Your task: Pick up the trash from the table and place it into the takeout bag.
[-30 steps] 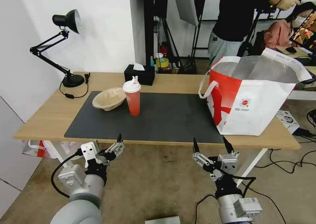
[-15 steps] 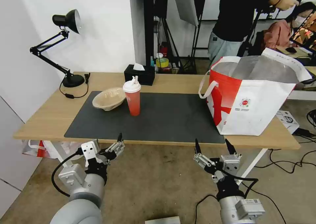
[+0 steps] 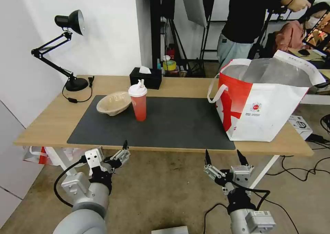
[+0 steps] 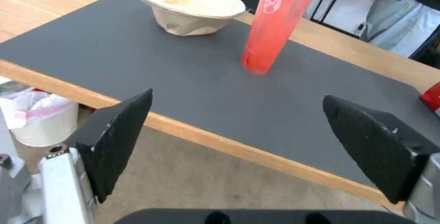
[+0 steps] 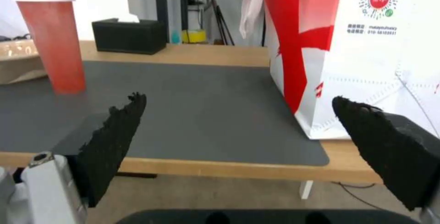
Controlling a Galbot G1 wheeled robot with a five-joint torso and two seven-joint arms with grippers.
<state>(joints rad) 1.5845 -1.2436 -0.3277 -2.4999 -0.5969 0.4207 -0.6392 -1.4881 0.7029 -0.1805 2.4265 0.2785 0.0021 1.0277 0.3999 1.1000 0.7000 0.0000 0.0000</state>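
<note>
Red plastic drink cup (image 3: 139, 103), centre-left of frame, probably light and tippy: take it mid-body. Your left gripper (image 3: 123, 150) and right gripper (image 3: 223, 156) hang wide, empty.

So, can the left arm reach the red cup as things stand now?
Probably yes. The left gripper hangs open below the table's near edge, and the red cup stands upright on the mat with bare mat in front. The pulp bowl sits close beside it, so the approach is tight on that side.

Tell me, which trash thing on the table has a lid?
The red drink cup with a white lid. The beige shallow pulp bowl beside it is open on top.
</note>
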